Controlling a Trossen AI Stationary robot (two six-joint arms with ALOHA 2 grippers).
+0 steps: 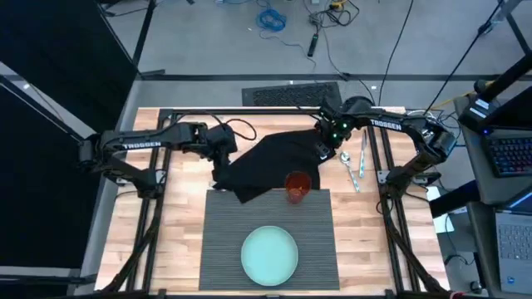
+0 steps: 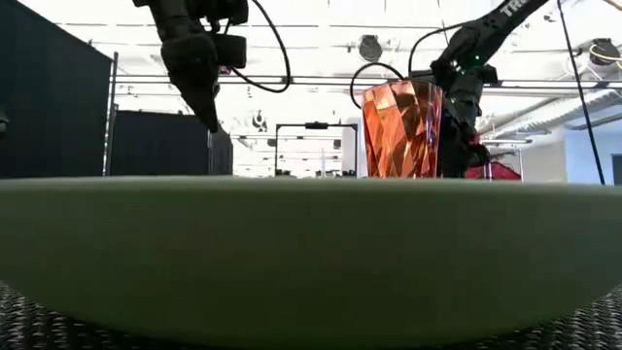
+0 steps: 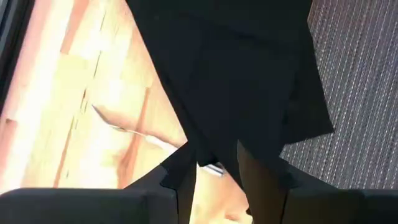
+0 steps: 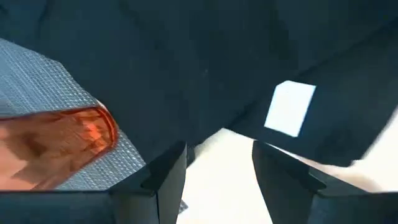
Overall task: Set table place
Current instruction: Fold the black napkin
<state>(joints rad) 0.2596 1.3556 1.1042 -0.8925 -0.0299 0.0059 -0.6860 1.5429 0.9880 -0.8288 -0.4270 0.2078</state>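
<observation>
The dark grey ribbed placemat (image 1: 316, 241) lies at the table's near middle. The pale green plate (image 1: 269, 255) and an orange-red glass (image 1: 298, 187) stand on it. A black napkin (image 1: 270, 162) is spread across the placemat's far edge, one part on the wood and one on the mat. My left gripper (image 1: 223, 155) is at the napkin's left end, open over it. My right gripper (image 1: 326, 149) stands open at the napkin's right end. Bright table shows between its fingers (image 4: 217, 168), and the cloth with its white label (image 4: 290, 109) lies just beyond them. My left gripper does not hold the napkin; a narrow end of the cloth (image 3: 214, 152) lies beyond its two open fingers (image 3: 264, 180). It comes from above, slanting down. From there the cloth widens out over the wood and the placemat (image 3: 360, 93). One layer or several, I cannot tell.
A spoon (image 1: 349, 170) and another piece of cutlery (image 1: 362, 164) lie on the wood right of the napkin. Bare wood lies on either side of the placemat. In the low view the plate's rim (image 2: 311, 253) fills the foreground, with the glass (image 2: 401, 128) behind it.
</observation>
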